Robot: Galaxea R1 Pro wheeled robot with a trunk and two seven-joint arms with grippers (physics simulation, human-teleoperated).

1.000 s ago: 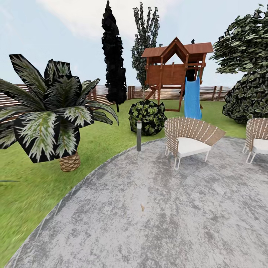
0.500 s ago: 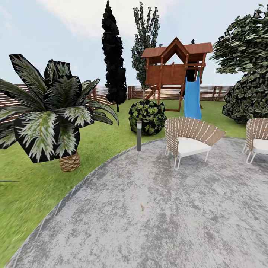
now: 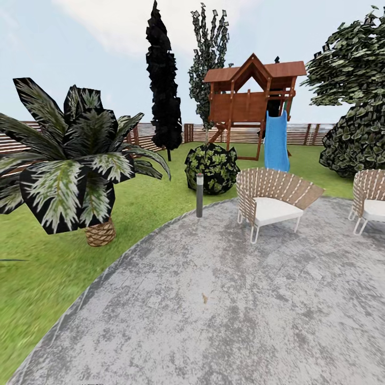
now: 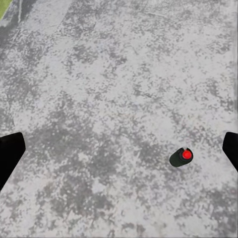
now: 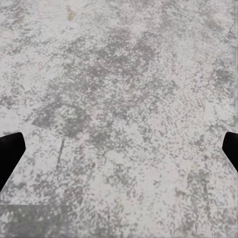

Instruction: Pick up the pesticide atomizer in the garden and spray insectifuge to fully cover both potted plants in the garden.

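The pesticide atomizer and one of the two potted plants are in view. The garden lawn lies left of and beyond a grey paved patio, with a brown slatted fence at the back. My left gripper hangs open over the paving, its black fingertips far apart. The atomizer, a small dark cylinder with a red top, lies on the paving under it. My right gripper is also open over bare paving, with nothing between its fingers.
A big striped-leaf palm in a woven pot stands on the grass at left. A short grey post marks the patio edge. Two wicker chairs sit at right. A round bush, a playhouse with a blue slide and trees stand behind.
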